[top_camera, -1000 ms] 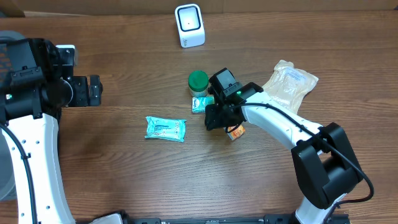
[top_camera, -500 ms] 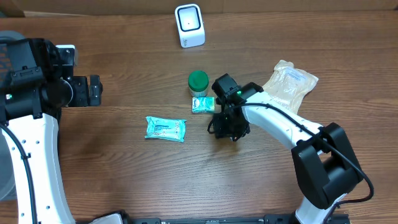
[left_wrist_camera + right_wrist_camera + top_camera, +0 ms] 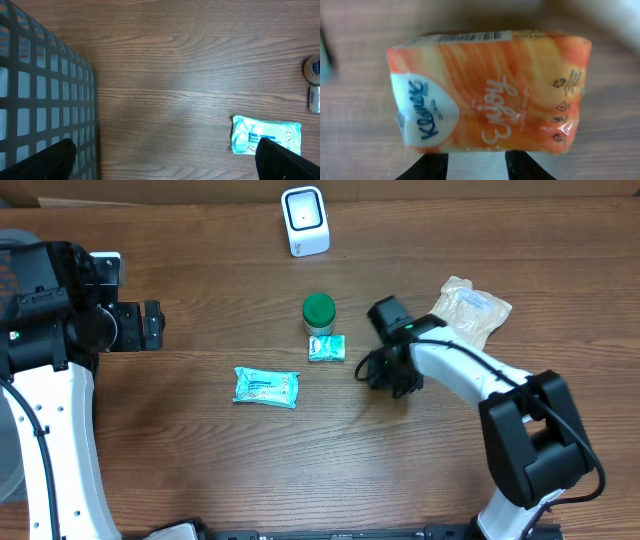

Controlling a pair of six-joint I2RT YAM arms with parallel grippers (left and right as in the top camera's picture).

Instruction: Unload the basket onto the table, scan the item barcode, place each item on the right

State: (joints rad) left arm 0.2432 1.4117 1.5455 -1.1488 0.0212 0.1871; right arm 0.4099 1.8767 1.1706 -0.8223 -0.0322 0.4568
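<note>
Far as we can judge, we're at the carry-it-to-the-scanner bit. The right gripper (image 3: 388,375) sits mid-table, just right of the small teal packet (image 3: 327,348). The orange tissue pack (image 3: 490,90) is tucked under it, hidden from above. In the wrist view the 2 fingers (image 3: 427,167) look pinched on the pack's lower long edge, but the pack covers the actual contact, so that's our read. The left gripper (image 3: 150,327) hangs at the far left, fingers spread wide, holding nothing.

How we'd do it well: the barcode (image 3: 465,36) runs along the pack's top edge. That edge needs to face the window of the white scanner (image 3: 305,220) at the back of the table, well apart from the pack. We'd swing wide of the green-lidded jar (image 3: 318,310), tilt slowly, then hold steady.

Materials: the pack is a soft, pillowy rectangle in glossy, crinkled film, so it'll squash and could twist in the grip. Glare over the bars may spoil the read. The scanner is a hard, rounded plastic block, and the table (image 3: 200,460) is matte wood grain.
</note>
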